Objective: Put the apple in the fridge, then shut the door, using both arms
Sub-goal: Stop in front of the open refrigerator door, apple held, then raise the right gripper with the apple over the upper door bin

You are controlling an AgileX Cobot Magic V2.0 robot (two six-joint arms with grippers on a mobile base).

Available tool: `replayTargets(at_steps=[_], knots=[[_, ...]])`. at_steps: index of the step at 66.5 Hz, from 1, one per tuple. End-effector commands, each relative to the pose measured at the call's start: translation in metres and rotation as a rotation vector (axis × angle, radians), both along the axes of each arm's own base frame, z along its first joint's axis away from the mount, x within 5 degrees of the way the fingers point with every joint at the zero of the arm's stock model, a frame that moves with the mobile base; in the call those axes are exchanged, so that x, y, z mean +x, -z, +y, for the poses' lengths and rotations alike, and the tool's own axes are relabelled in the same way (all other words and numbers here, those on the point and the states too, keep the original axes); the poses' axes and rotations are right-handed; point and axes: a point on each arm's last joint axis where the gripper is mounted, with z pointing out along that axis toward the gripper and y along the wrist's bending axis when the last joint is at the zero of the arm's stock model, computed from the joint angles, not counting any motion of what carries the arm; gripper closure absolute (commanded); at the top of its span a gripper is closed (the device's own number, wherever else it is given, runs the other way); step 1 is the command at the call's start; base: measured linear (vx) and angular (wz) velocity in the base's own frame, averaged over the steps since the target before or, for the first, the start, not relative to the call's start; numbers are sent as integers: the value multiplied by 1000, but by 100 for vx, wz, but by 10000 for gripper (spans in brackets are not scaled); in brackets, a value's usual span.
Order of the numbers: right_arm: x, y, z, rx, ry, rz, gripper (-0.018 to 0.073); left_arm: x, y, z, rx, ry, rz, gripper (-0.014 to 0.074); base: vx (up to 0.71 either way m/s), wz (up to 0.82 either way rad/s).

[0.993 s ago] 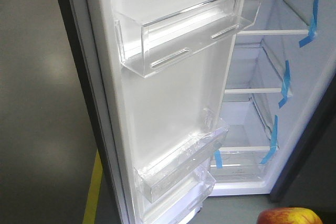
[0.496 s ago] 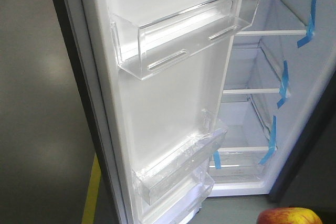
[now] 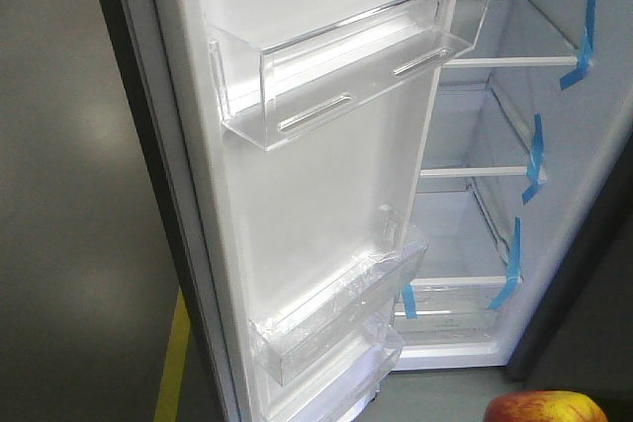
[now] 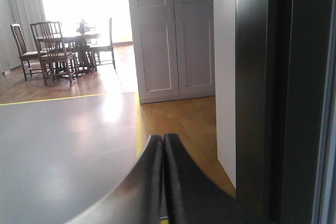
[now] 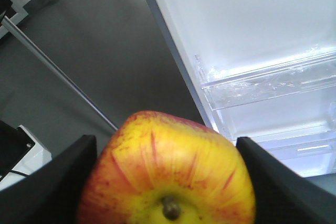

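Fridge (image 3: 465,234) with door (image 3: 297,195) open; apple (image 5: 168,156) clamped in the right gripper (image 5: 167,187), outside and below the shelves (image 3: 475,172); left gripper (image 4: 163,145) pressed together, holding nothing; placing the apple and closing the door remain.

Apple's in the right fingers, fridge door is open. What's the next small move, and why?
Probably advance the right gripper forward and up toward the middle shelf of the fridge. Its fingers clamp the apple, which sits low, outside the cabinet; the door stands open, leaving the shelves reachable.
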Motion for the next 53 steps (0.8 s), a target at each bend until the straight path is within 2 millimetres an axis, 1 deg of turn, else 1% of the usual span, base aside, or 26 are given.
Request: replayTargets(at_steps=[1, 10, 17, 26, 36, 45, 53], knots=[[2, -12, 2, 62, 15, -42, 409, -3, -13, -1, -18, 14, -100, 603, 0, 0], [6, -15, 0, 49, 39, -70, 409, -3, -13, -1, -18, 14, -100, 603, 0, 0], [14, -27, -4, -25, 56, -81, 409, -3, -13, -1, -18, 14, -100, 603, 0, 0], [29, -59, -9, -114, 81, -117, 409, -3, -13, -1, -18, 14, -100, 603, 0, 0], [50, -95, -10, -155, 72, -159, 408, -3, -13, -1, -18, 14, -100, 603, 0, 0], [72, -124, -9, -165, 61, -203, 408, -3, -13, -1, -18, 14, -100, 603, 0, 0], [97, -147, -8, -161, 62, -221, 408, -3, -13, -1, -18, 14, -100, 603, 0, 0]])
